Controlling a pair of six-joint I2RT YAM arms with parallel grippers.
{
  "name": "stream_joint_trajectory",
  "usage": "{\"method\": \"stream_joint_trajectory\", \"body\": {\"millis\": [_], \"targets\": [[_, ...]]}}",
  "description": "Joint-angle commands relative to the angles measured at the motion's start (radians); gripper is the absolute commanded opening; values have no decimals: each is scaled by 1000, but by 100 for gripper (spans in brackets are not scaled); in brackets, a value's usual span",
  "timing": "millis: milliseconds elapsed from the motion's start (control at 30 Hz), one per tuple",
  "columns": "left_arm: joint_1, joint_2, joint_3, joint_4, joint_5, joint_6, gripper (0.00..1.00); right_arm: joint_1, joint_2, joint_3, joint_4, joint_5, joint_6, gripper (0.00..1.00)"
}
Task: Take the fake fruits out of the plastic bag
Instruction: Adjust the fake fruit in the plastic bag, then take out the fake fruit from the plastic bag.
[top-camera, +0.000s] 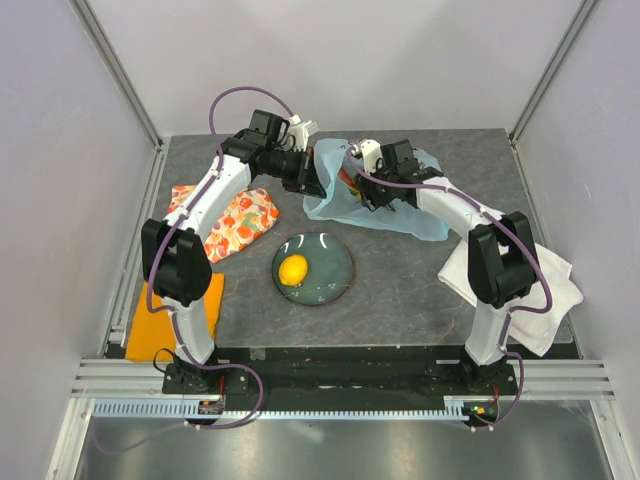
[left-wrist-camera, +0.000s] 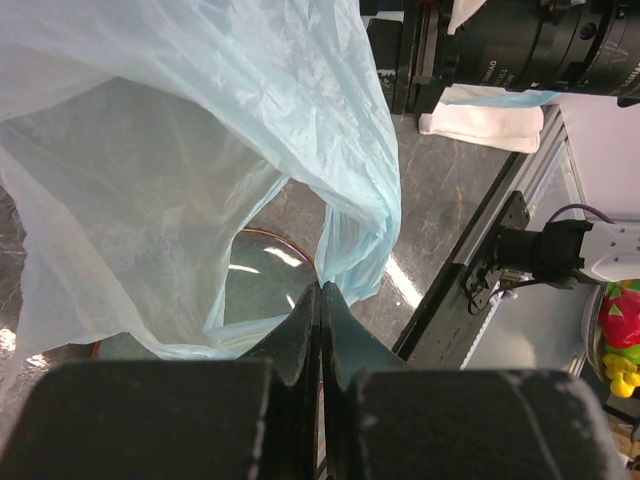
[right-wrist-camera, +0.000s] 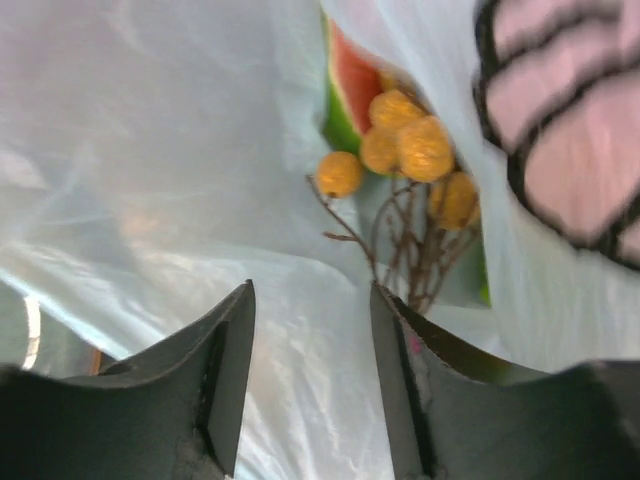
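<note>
The light-blue plastic bag (top-camera: 395, 205) lies at the back centre of the table. My left gripper (top-camera: 312, 182) is shut on the bag's left edge (left-wrist-camera: 350, 250) and holds the mouth up. My right gripper (top-camera: 368, 192) is open inside the bag, its jaws (right-wrist-camera: 312, 290) apart over bag film. Just ahead of them lie a golden-yellow grape bunch (right-wrist-camera: 410, 150) with a bare stem and a red-green watermelon slice (right-wrist-camera: 348, 85). One yellow lemon (top-camera: 293, 269) sits on the dark round plate (top-camera: 335, 262). The other fruits are hidden.
An orange-floral cloth (top-camera: 235, 222) lies at the left under my left arm, with an orange sheet (top-camera: 175, 315) nearer. A white cloth (top-camera: 540, 290) lies at the right by my right arm. The plate shows through the bag in the left wrist view (left-wrist-camera: 262, 278).
</note>
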Motion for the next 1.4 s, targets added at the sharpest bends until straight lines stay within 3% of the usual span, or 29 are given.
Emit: {"method": "stream_joint_trajectory", "body": {"millis": [0, 200, 400, 467, 533, 667, 767, 867, 1367], "targets": [[-5, -30, -3, 18, 31, 27, 2, -4, 11, 54, 3, -195, 18, 45], [-5, -21, 16, 24, 52, 8, 2, 13, 143, 130, 55, -102, 50, 29], [-4, -18, 10, 24, 95, -7, 1, 13, 345, 336, 37, 22, 111, 27], [-2, -25, 2, 24, 96, -6, 2, 13, 384, 413, 14, 184, 111, 27], [-4, -31, -4, 23, 96, -2, 2, 7, 386, 418, 20, 307, 91, 26], [-2, -44, -15, 23, 92, 4, 2, -24, 355, 396, 30, 389, 75, 28], [-2, -38, -12, 23, 92, 7, 2, -32, 355, 398, 21, 316, 65, 46], [-2, -28, -6, 23, 92, 8, 2, -27, 376, 414, 17, 246, 65, 54], [-4, -22, -7, 18, 83, 16, 2, -18, 554, 601, -26, 233, 39, 51]]}}
